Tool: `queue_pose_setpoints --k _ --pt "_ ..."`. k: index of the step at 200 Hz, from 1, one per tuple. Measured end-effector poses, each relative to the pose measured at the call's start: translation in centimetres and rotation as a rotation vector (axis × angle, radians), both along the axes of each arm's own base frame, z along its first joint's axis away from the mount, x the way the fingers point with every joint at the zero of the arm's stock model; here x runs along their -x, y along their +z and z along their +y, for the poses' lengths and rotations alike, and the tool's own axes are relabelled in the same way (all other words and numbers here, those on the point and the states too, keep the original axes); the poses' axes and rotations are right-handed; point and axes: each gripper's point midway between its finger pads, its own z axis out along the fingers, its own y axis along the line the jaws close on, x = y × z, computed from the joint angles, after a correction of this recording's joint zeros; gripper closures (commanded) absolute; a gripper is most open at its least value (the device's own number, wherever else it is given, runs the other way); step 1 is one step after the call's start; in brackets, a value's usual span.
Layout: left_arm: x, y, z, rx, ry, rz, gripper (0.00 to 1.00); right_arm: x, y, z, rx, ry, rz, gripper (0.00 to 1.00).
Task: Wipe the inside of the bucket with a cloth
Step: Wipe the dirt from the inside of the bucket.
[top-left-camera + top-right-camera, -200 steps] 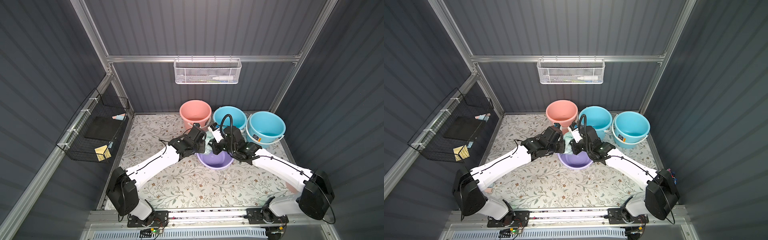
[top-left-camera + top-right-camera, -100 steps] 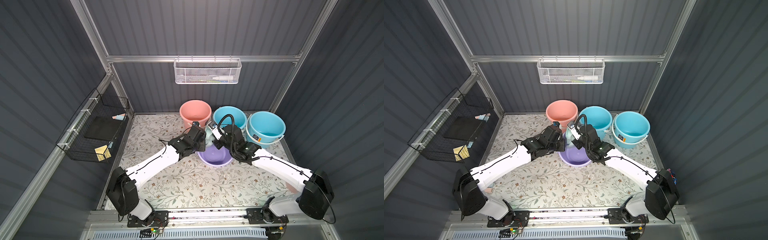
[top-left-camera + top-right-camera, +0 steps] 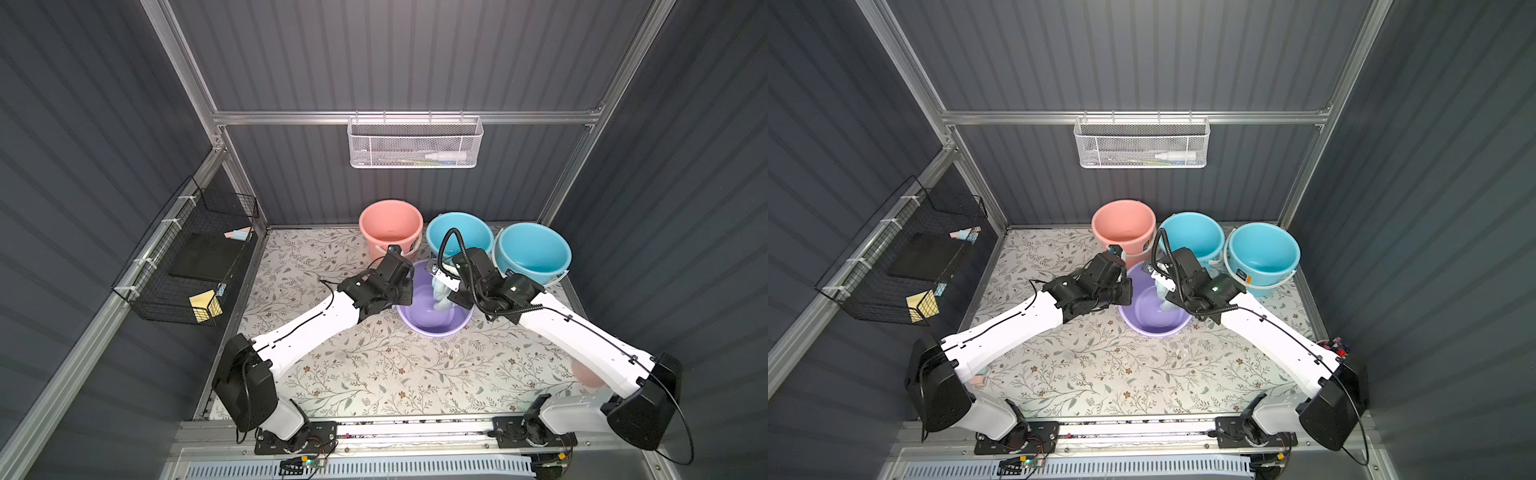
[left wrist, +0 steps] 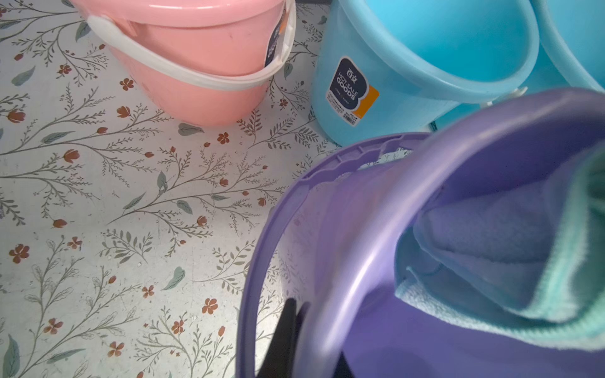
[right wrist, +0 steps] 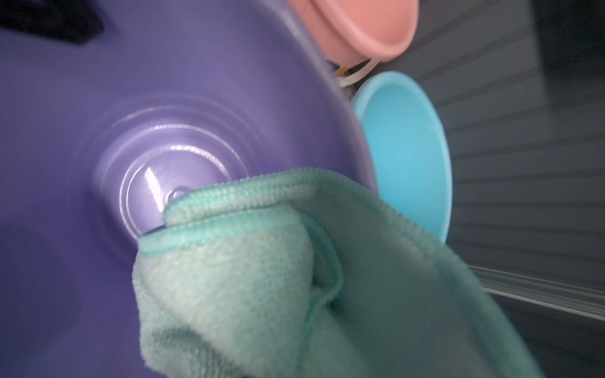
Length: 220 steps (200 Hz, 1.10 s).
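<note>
A purple bucket (image 3: 432, 326) (image 3: 1150, 326) stands mid-table, in both top views, its mouth turned up toward the camera. My left gripper (image 3: 402, 291) (image 4: 306, 350) is shut on the bucket's left rim (image 4: 330, 294). One black finger (image 4: 284, 340) lies outside the wall. My right gripper (image 3: 446, 286) reaches into the bucket from the right and is shut on the cloth (image 3: 441, 298) (image 3: 1165, 298), a pale aqua towel. The cloth (image 5: 262, 278) hangs bunched above the bucket's floor (image 5: 163, 170) and hides the right fingers. The cloth (image 4: 491, 255) also shows inside the bucket in the left wrist view.
A pink bucket (image 3: 390, 226) and two blue buckets (image 3: 457, 232) (image 3: 534, 253) stand close behind the purple one. A white mesh basket (image 3: 415, 143) hangs on the back wall, and a black wire rack (image 3: 187, 266) on the left wall. The floral mat (image 3: 374, 365) covers the table.
The right gripper has carried the cloth toward the bucket's right side. More of the bucket's mouth shows. The left gripper keeps its hold on the rim.
</note>
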Motion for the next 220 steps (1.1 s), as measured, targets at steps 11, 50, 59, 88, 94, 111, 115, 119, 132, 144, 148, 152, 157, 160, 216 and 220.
queue_pose_setpoints --k 11,50,59,88,94,111,115,119,132,144,148,152,157,160,216,220 --pt "0.2 -0.1 -0.1 -0.001 -0.007 0.004 1.0 1.3 -0.9 -0.6 0.033 0.015 0.071 1.0" --pt "0.8 -0.3 -0.4 -0.007 -0.028 0.019 1.0 5.9 -2.1 -0.7 0.017 0.064 0.331 1.0" --pt "0.8 -0.4 -0.4 -0.01 -0.029 0.02 1.0 6.8 -2.5 -0.4 -0.01 0.071 0.391 1.0" --pt "1.0 -0.7 -0.2 -0.027 -0.032 0.031 1.0 9.6 -3.4 1.7 -0.161 0.097 0.58 1.0" --pt "1.0 -0.8 -0.1 -0.028 -0.031 0.033 1.0 10.0 -3.4 2.2 -0.2 0.102 0.607 1.0" --pt "1.0 -0.8 -0.1 -0.03 -0.03 0.033 1.0 11.0 -3.6 4.1 -0.32 0.113 0.68 1.0" --pt "1.0 -0.8 -0.1 -0.031 -0.03 0.033 1.0 11.1 -3.6 4.5 -0.348 0.115 0.692 1.0" --pt "1.0 -0.8 -0.1 -0.031 -0.029 0.033 1.0 11.2 -3.7 4.9 -0.374 0.12 0.703 1.0" --pt "1.0 -0.8 -0.1 -0.031 -0.03 0.033 1.0 11.5 -3.6 6.3 -0.461 0.142 0.734 1.0" --pt "1.0 -0.8 -0.1 -0.03 -0.031 0.034 1.0 11.5 -3.3 7.6 -0.536 0.157 0.751 1.0" --pt "1.0 -0.8 -0.1 -0.029 -0.031 0.034 1.0 11.4 -3.2 7.9 -0.558 0.162 0.753 1.0" --pt "1.0 -0.8 -0.1 -0.029 -0.031 0.035 1.0 11.3 -3.0 8.3 -0.58 0.163 0.754 1.0" --pt "1.0 -0.8 -0.1 -0.029 -0.032 0.035 1.0 11.0 -2.8 8.8 -0.61 0.168 0.751 1.0" --pt "1.0 -0.8 -0.1 -0.028 -0.031 0.035 1.0 10.9 -2.7 9.0 -0.628 0.165 0.751 1.0" --pt "0.8 -0.8 0.0 -0.015 -0.028 0.044 1.0 7.6 -2.0 11.8 -0.873 0.09 0.663 1.0" --pt "0.8 -0.8 0.1 -0.014 -0.027 0.044 1.0 7.4 -2.0 11.7 -0.885 0.081 0.651 1.0"
